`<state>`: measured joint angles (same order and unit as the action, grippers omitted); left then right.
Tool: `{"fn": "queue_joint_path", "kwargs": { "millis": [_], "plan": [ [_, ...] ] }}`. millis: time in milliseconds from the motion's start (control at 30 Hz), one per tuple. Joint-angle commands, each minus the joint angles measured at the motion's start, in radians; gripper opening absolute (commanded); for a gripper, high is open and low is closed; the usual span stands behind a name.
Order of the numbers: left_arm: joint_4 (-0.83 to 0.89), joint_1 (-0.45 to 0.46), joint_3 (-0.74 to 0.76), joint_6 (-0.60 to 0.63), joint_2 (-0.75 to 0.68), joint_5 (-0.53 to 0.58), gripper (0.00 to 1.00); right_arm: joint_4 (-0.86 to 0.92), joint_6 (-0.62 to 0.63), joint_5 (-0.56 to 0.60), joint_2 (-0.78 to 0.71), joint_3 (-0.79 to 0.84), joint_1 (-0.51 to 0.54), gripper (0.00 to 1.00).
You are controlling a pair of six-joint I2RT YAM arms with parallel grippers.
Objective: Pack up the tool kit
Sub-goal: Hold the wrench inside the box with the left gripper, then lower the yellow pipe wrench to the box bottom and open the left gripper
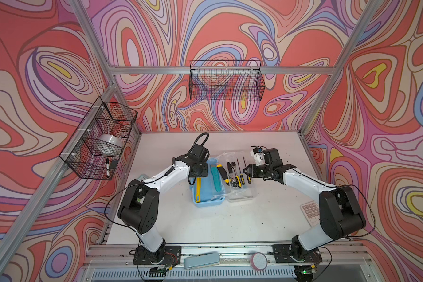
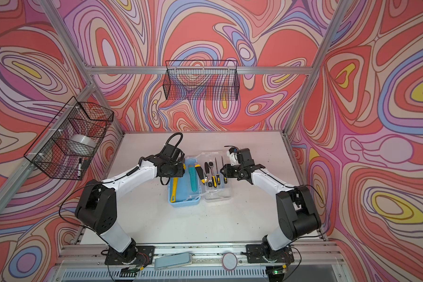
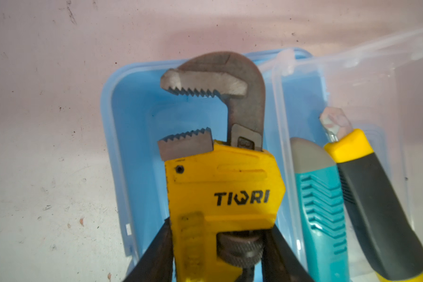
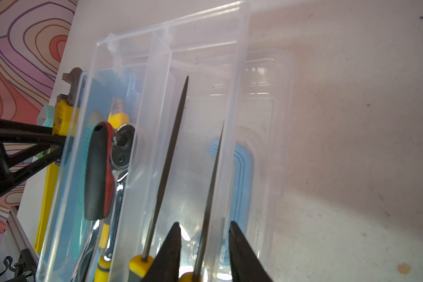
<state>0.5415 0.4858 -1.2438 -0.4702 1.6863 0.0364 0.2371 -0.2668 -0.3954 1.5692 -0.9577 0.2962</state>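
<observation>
Packing is judged partly done: the tool kit [image 1: 208,195] lies open mid-bench [image 1: 205,227], the left claw [image 3: 217,254] grips the wrench [image 3: 220,185] over its blue base, and the right claw [image 4: 204,246], parted, straddles a file [image 4: 210,185] in the clear tray [image 4: 237,97].

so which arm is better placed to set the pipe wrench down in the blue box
Left. The left gripper is already closed on the yellow pipe wrench, directly over the blue tool kit box. The right gripper straddles a thin file at the clear tray.
</observation>
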Motion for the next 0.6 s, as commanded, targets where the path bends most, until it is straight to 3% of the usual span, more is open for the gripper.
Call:
{"fn": "queue_joint_path", "kwargs": {
  "millis": [0,300,567],
  "plan": [
    [0.025,0.007,-0.058,0.036,-0.026,-0.014,0.06,0.071,0.011,0.056,0.036,0.007,0.004,0.32],
    [0.022,0.005,-0.049,0.017,-0.014,-0.045,0.06,0.081,0.017,0.06,0.038,0.0,0.005,0.32],
    [0.148,-0.001,-0.13,0.033,0.01,-0.095,0.06,0.076,0.017,0.056,0.044,-0.001,0.004,0.32]
  ]
}}
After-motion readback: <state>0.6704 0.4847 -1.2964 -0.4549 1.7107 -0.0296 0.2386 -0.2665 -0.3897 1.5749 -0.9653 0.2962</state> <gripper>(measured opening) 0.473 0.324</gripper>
